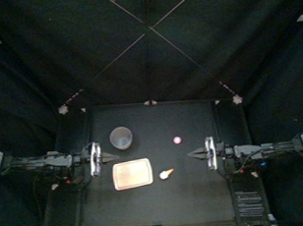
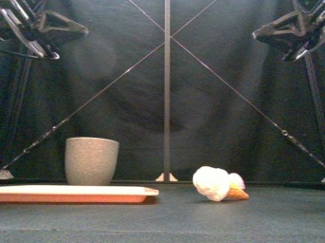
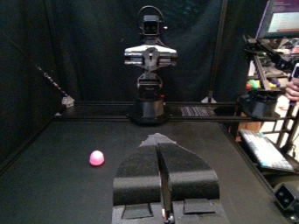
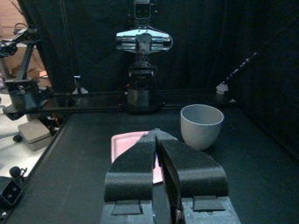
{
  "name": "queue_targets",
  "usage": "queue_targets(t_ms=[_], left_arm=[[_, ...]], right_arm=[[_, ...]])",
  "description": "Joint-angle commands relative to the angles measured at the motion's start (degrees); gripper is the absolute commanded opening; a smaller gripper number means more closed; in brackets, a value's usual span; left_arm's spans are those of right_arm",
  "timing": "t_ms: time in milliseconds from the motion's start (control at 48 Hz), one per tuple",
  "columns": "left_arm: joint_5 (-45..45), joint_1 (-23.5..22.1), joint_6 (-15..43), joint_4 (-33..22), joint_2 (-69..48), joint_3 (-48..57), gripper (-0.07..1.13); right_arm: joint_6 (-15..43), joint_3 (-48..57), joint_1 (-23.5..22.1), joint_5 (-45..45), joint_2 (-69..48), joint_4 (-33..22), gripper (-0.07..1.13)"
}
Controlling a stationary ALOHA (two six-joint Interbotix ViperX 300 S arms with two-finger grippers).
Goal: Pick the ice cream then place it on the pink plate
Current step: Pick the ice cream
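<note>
My left gripper and right gripper: jaws together, empty. The white-and-orange toy ice cream lies tipped on the counter beside the flat pink tray — an off-centre pinch (rounded scoop) could roll it.

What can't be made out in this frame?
- Small pink toy: too small in the top view to identify; left wrist view shows only a round shape.
- Pink tray: right wrist view, largely hidden behind the right hand.
- Ice cream: shows in neither wrist view.
- Grey cup: inside hidden by its own wall in the front view.
</note>
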Motion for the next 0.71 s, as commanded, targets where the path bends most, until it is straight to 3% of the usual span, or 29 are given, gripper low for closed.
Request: queue_targets(t_ms=[21, 188, 417, 708], left_arm=[[-0.4, 1.6, 0.0, -0.2, 0.1, -0.9, -0.07], [-0.4, 1.4, 0.0, -0.2, 0.0, -0.8, -0.02], [-0.4, 1.3, 0.0, -0.1, -0.1, -0.8, -0.02], [-0.4, 1.2, 0.0, -0.2, -0.2, -0.6, -0.02]], right_arm=[[0.2, 0.2, -0.3, 0.1, 2.4, 0.0, 0.0], [1.8, -0.1, 0.3, 1.8, 8.4, 0.3, 0.06], [2.9, -4.2, 6.9, 5.0, 21.8, 0.4, 0.2], [2.8, -9.6, 6.7, 6.1, 33.9, 0.5, 0.78]])
